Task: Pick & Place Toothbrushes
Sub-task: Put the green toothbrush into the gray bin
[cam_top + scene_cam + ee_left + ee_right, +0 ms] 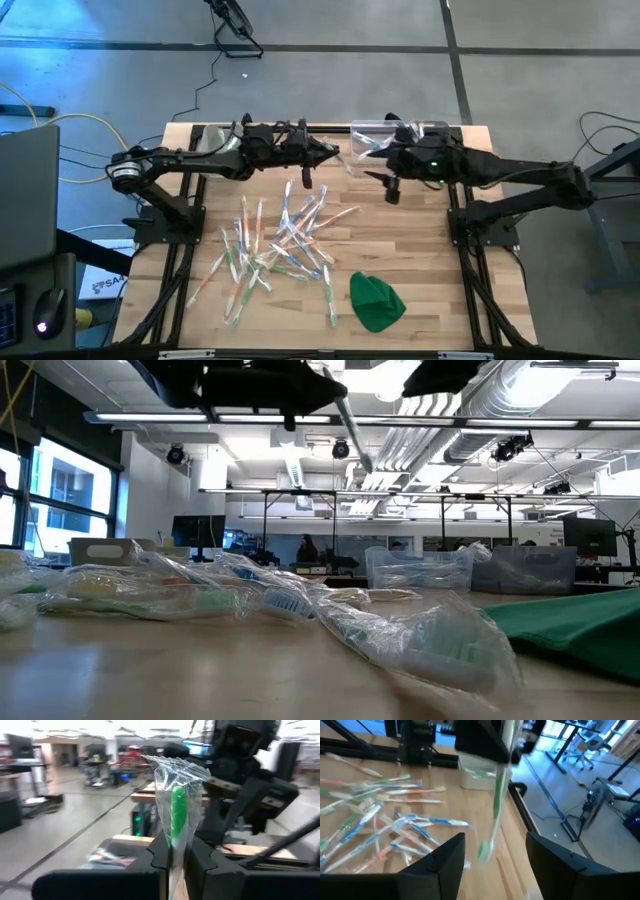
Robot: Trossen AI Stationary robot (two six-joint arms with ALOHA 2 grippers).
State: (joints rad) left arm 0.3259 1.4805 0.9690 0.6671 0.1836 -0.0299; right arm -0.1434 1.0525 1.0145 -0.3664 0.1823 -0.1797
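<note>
Wrapped toothbrushes (300,605) lie nearest you in the low view, in a loose pile (280,245) on the tabletop (430,260); I count roughly twenty, not exactly. You have a handover in the air at the far edge. Your left end effector (176,857) is clenched on one green toothbrush (178,817) in its wrapper. Your right end effector (495,847) has its fingers released, with this brush hanging beyond their tips. Next, I think, the left arm carries the brush to one of the two clear bins (418,568). One green cloth (376,301) lies at near right.
</note>
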